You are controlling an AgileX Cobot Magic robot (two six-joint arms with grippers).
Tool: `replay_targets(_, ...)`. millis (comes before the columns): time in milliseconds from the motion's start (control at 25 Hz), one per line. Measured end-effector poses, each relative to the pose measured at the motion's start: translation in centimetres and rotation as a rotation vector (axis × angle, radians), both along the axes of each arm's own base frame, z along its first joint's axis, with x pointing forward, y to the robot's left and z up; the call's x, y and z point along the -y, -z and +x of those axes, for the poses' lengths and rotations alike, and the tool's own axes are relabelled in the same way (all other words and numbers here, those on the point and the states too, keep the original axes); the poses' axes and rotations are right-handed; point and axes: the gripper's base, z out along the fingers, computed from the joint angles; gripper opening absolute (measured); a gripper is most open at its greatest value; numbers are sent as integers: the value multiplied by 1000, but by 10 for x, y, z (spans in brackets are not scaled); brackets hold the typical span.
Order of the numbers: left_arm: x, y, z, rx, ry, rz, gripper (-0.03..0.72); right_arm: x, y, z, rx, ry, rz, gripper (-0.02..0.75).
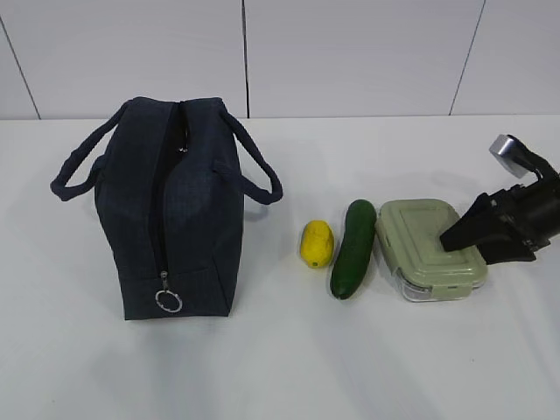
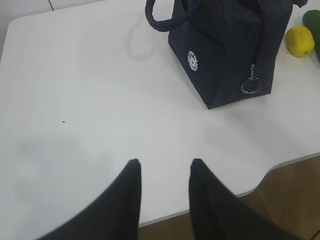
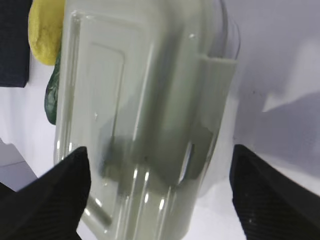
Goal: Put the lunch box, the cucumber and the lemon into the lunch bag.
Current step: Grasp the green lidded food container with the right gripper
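The dark navy lunch bag (image 1: 175,210) stands at the left, its ring pull (image 1: 168,300) hanging at the near end. To its right lie the yellow lemon (image 1: 317,244), the dark green cucumber (image 1: 353,248) and the lunch box (image 1: 429,249) with its sage-green lid. My right gripper (image 1: 464,241) is open wide over the lunch box's right end; in the right wrist view its fingers (image 3: 75,170) straddle the lunch box (image 3: 145,100). My left gripper (image 2: 164,167) is open and empty over bare table, well short of the bag (image 2: 225,50).
The white table's front edge (image 2: 280,162) curves just right of my left gripper, with wooden floor beyond. A white wall stands behind the table. The lemon (image 2: 300,41) and cucumber (image 2: 314,20) show at the right edge of the left wrist view.
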Motion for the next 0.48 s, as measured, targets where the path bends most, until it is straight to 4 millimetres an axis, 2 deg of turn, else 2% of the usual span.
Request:
replay_targets(160,0,0,0,0,0,0,237,-2,10,3,-12,26,44,656)
replay_targets(480,0,0,0,0,0,0,237,-3,13,5,9,27,68,656)
